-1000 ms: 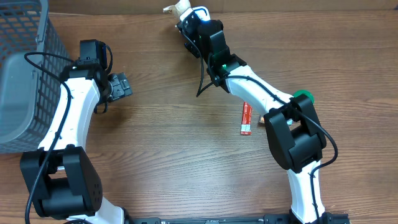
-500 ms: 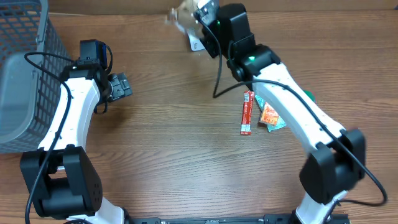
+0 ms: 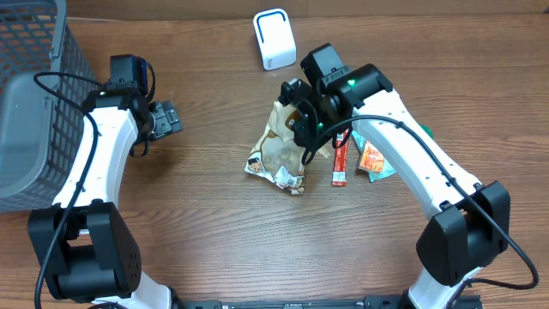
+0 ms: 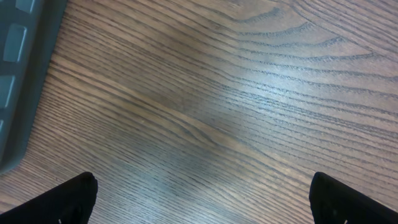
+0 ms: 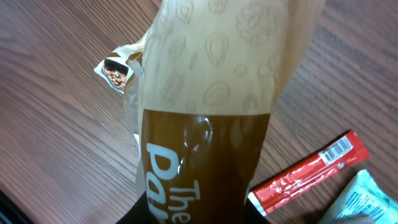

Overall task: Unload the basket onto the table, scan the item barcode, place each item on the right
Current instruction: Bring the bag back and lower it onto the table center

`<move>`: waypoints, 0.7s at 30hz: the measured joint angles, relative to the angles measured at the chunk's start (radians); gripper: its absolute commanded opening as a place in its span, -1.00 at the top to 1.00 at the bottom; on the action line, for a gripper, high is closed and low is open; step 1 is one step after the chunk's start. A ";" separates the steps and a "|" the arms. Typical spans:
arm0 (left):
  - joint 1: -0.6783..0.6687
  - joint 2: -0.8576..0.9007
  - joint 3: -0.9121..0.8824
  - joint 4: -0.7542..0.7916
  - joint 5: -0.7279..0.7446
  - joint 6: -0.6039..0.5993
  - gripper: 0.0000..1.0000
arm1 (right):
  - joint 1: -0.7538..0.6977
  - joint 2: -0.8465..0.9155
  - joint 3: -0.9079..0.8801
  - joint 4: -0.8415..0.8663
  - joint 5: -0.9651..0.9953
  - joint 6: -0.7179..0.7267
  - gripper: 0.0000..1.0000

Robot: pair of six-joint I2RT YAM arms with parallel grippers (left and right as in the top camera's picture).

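Note:
The item is a tan and brown snack bag [image 3: 276, 150] with white lettering, hanging over the middle of the table. My right gripper [image 3: 307, 124] is shut on its brown end. In the right wrist view the bag [image 5: 211, 93] fills the middle of the frame and hides the right gripper [image 5: 200, 214] at its base; no barcode shows on this face. The white scanner [image 3: 274, 39] stands at the table's back edge, apart from the bag. My left gripper [image 3: 169, 118] is at the left, open, and the left wrist view shows only bare wood between its fingertips [image 4: 73, 200].
A red stick packet [image 3: 340, 163] lies just right of the bag, also seen as the red packet [image 5: 311, 171]. Green and orange packets [image 3: 375, 161] lie beside it. A grey plastic basket [image 3: 34, 103] fills the far left, its edge [image 4: 15, 81] near the left gripper.
My right arm has swung from the back edge by the scanner to the table's middle, carrying the bag down with it. The scanner is now uncovered. The left arm has not moved.

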 measured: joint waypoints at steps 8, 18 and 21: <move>0.000 0.000 0.000 0.000 0.000 0.000 -0.99 | 0.000 0.000 -0.074 0.021 0.103 -0.005 -1.00; 0.000 0.000 0.000 0.000 0.000 0.000 -1.00 | 0.000 0.000 -0.082 0.035 0.128 -0.005 -1.00; 0.000 0.000 0.000 0.000 0.000 0.000 -1.00 | 0.000 0.000 -0.082 0.053 0.161 0.027 -1.00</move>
